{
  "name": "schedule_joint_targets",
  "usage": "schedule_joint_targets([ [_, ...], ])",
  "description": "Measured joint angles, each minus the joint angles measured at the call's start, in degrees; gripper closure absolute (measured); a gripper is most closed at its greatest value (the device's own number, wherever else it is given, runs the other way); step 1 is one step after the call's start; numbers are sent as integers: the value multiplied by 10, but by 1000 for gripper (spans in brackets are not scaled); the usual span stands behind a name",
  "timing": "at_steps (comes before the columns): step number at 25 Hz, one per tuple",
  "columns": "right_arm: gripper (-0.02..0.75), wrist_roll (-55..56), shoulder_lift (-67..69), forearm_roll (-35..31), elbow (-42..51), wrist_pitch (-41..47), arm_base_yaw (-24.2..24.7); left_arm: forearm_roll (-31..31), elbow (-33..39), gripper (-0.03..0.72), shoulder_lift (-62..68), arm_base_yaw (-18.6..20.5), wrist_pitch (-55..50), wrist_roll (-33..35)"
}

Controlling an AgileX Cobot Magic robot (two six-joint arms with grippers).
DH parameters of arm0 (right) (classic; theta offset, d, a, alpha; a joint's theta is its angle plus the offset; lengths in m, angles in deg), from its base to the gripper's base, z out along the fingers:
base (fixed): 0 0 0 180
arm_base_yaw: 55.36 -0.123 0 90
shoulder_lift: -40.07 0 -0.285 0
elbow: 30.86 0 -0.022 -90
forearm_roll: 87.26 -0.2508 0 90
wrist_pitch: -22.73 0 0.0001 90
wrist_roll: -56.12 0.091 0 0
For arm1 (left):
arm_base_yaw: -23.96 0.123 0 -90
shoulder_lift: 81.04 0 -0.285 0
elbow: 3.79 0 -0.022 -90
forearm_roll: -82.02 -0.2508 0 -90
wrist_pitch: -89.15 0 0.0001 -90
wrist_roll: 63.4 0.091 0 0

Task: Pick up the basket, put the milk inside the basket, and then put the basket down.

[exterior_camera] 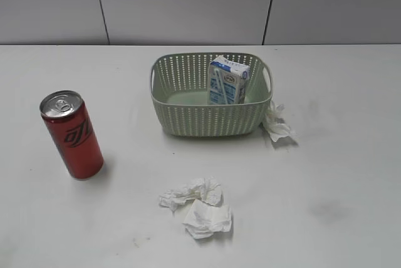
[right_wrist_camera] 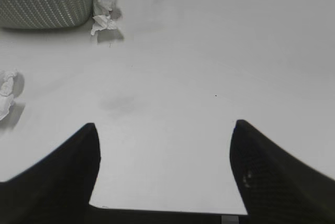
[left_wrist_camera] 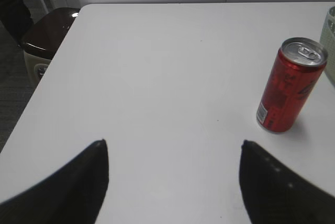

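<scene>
The basket (exterior_camera: 211, 119) sits on the white counter (exterior_camera: 338, 174) with the milk (exterior_camera: 228, 81) standing upright inside it. A red can (exterior_camera: 71, 134) stands well to its left, and crumpled tissues (exterior_camera: 197, 207) lie in front. The left hand (left_wrist_camera: 172, 153) and right hand (right_wrist_camera: 165, 135) both gape wide, holding nothing, above bare counter.

Lab: bare white table (exterior_camera: 351, 218), panelled wall (exterior_camera: 188, 5)

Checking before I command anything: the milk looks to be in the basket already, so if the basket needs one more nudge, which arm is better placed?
Right, probably. In its wrist view the basket sits just ahead-left of the open right tool. The left tool faces bare table and the red can; only a sliver of basket shows. The milk stands inside.
</scene>
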Motion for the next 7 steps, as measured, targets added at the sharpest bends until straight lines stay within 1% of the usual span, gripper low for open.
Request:
schedule_joint_targets([
  [7, 153, 0, 0, 0, 0, 0, 0, 0, 0, 95, 0, 0, 0, 0],
])
